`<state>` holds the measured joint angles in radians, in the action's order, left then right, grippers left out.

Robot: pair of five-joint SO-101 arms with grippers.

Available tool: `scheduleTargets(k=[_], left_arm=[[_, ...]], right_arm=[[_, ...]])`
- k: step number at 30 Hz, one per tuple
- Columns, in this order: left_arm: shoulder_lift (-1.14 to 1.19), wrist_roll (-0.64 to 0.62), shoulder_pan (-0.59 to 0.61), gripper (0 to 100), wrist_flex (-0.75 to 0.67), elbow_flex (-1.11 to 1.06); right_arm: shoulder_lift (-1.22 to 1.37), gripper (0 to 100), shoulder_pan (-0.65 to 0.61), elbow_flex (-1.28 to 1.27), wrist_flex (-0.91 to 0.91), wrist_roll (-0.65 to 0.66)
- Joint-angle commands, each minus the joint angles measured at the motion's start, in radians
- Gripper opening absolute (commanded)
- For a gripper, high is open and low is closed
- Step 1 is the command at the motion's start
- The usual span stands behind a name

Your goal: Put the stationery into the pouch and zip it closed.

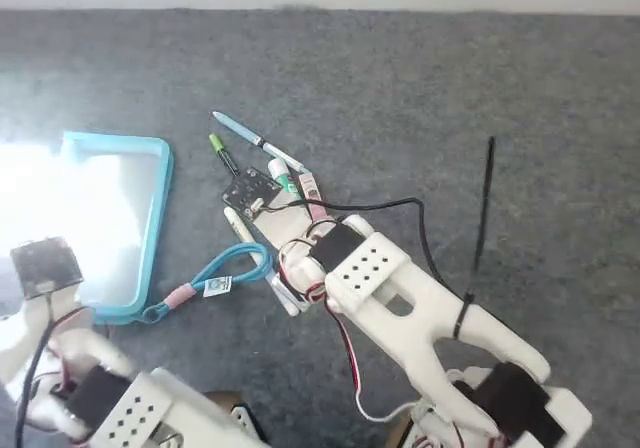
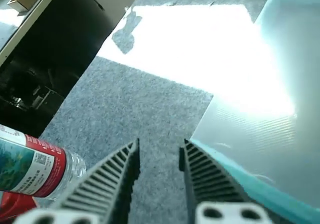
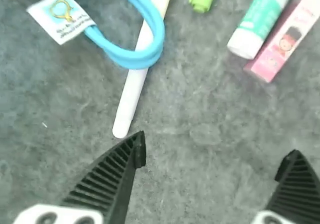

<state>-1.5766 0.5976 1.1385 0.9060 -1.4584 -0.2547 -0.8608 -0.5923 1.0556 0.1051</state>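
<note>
The pouch [image 1: 110, 218], translucent with a teal rim, lies flat at the left; its blue strap [image 1: 235, 263] loops toward the middle. A blue pen [image 1: 245, 133], green highlighter [image 1: 222, 153], glue stick [image 1: 283, 176], pink eraser [image 1: 312, 190] and white pen [image 1: 238, 226] lie loose on the carpet. My right gripper [image 3: 215, 151] hovers wide open just above them, one fingertip beside the end of the white pen [image 3: 142, 64], which passes under the strap [image 3: 130, 34]. My left gripper [image 2: 159, 154] is slightly open and holds nothing, next to the near edge of the pouch [image 2: 260, 134].
Grey carpet covers the table. A water bottle [image 2: 30, 169] lies off the near left side beyond the pouch. A thin black cable tie sticks out from the right arm. The strap carries a white tag [image 3: 62, 16].
</note>
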Motion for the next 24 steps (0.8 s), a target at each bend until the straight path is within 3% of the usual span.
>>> scheduleTargets(k=[1, 3, 6, 10, 14, 18, 22, 24], left_arm=[[-0.008, 0.141, 0.092, 19, -0.035, -0.005], [-0.008, 0.126, 0.17, 19, -0.091, -0.005], [-0.005, -0.018, 0.269, 18, -0.296, -0.042], [0.051, -0.072, 0.279, 18, -0.566, -0.162], [0.189, -0.074, 0.262, 18, -0.62, -0.188], [0.331, -0.025, 0.199, 18, -0.517, -0.137], [0.413, -0.029, 0.15, 18, -0.196, 0.065], [0.427, -0.095, 0.123, 18, 0.005, 0.234]], right_arm=[[-0.074, 38.5, 0.001, -0.011, 0.01, 0.002], [-0.076, 38.5, 0.008, -0.009, 0.01, 0.002], [-0.074, 38.5, 0.022, -0.014, -0.013, 0.002], [-0.074, 38.6, 0.022, -0.043, -0.024, 0.011], [-0.076, 38.6, 0.025, -0.069, -0.024, 0.044], [-0.076, 38.6, 0.021, -0.066, -0.024, 0.044], [-0.077, 38.5, 0.019, -0.015, -0.024, 0.044], [-0.076, 38.5, -0.008, 0.02, -0.027, 0.044]])
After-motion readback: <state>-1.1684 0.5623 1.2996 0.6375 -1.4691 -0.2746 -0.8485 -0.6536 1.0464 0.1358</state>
